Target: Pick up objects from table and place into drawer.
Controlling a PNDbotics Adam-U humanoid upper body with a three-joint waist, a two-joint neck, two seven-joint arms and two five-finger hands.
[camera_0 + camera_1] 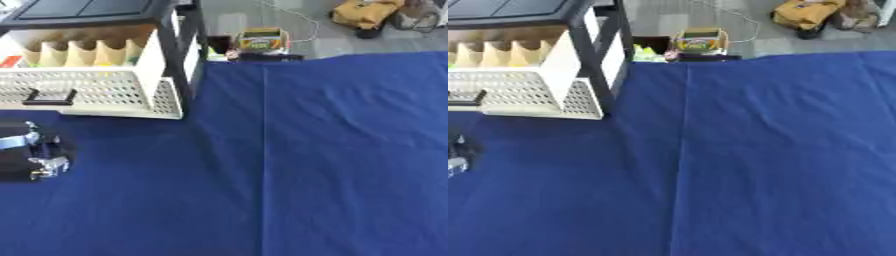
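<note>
A white perforated drawer [105, 92] with a black handle [48, 97] stands pulled out of a black-framed unit [179, 50] at the upper left. Tan card dividers [83, 52] show inside it. My left hand [35, 150], black with silver joints, comes in at the left edge just in front of the drawer, over the blue cloth. It is mostly cut off by the edge of the view, and nothing shows in it. A yellow and green box [262, 40] sits at the table's far edge, beside a dark object [219, 45]. My right hand is out of sight.
A blue cloth [332, 160] with a long crease covers the table. Beyond the far edge, a yellow bag [367, 12] and a white cable [302, 22] lie on the grey floor. A small red thing [9, 61] shows at the drawer's left edge.
</note>
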